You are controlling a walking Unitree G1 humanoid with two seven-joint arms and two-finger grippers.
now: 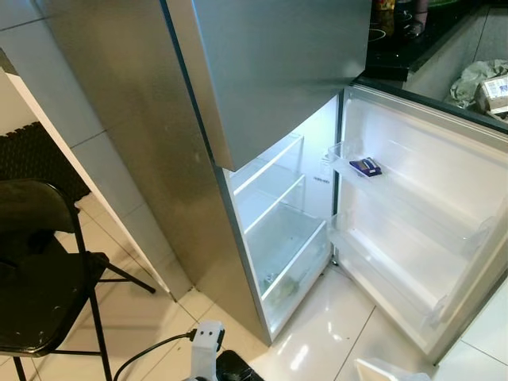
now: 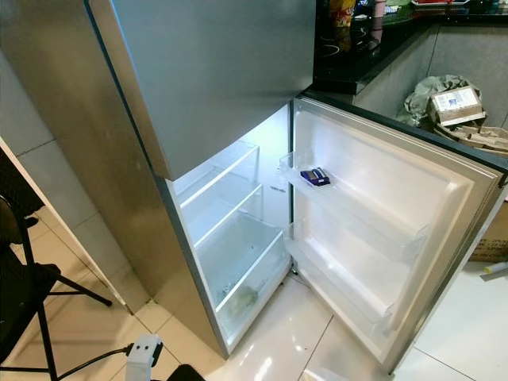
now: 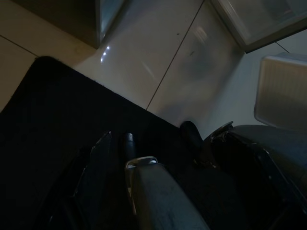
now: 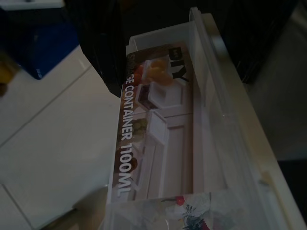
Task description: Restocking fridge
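The fridge (image 2: pixel 230 262) stands lit with its lower door (image 2: pixel 397 214) swung wide toward 3 o'clock, leaving bare white floor (image 2: pixel 278 341) before the shelves. A small dark blue packet (image 2: pixel 315 176) lies in the upper door bin. A black folding chair (image 1: pixel 40 270) crowds the 9 o'clock edge. The left gripper (image 3: pixel 160 139) hangs low over a dark mat (image 3: pixel 57 124), fingers spread apart. A clear storage container (image 4: pixel 168 129) fills the right wrist view; I cannot tell that gripper's grip.
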